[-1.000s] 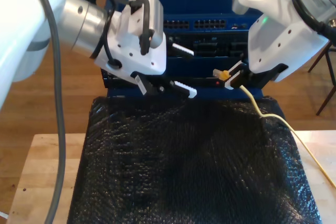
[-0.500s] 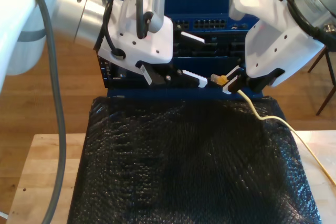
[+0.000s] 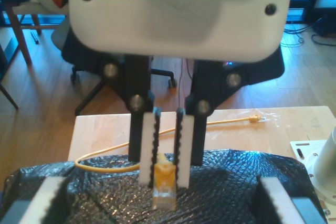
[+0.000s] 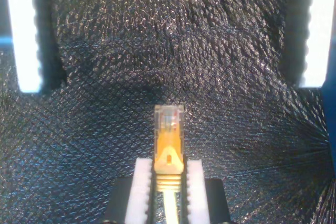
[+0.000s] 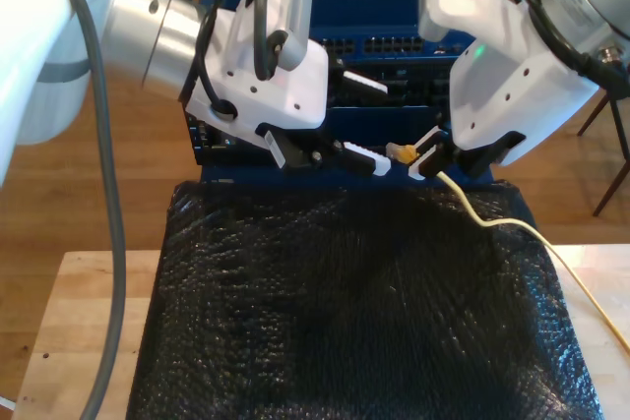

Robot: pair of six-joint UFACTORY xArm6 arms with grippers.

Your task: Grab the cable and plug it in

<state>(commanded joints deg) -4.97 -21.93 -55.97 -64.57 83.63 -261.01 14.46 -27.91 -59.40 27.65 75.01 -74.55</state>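
The pale-yellow cable [image 5: 492,218] runs from the exterior view's right over the black mat up to my second gripper [image 5: 423,158]. That gripper is shut on the cable just behind its clear plug [image 5: 401,152], which points toward the exterior view's left. The second wrist view shows the plug [image 4: 168,124] sticking out past my second gripper [image 4: 168,167]. My first gripper [image 5: 385,128] faces it from the exterior view's left, wide open, with one of its white pads [image 4: 23,35] on each side ahead of the plug. Looking along the first wrist view, the held plug [image 3: 164,187] sits between the open fingers [image 3: 50,200].
A blue rack with a black network switch [image 5: 394,46] and its rows of ports stands behind both grippers. A black crinkled mat [image 5: 345,312] covers the wooden table [image 5: 89,322]. The cable's other end [image 3: 254,118] lies on the bare wood.
My first gripper has moved toward the exterior view's right, closer to the plug. My second gripper has carried the plug toward the exterior view's left, so the gap between the two has shrunk.
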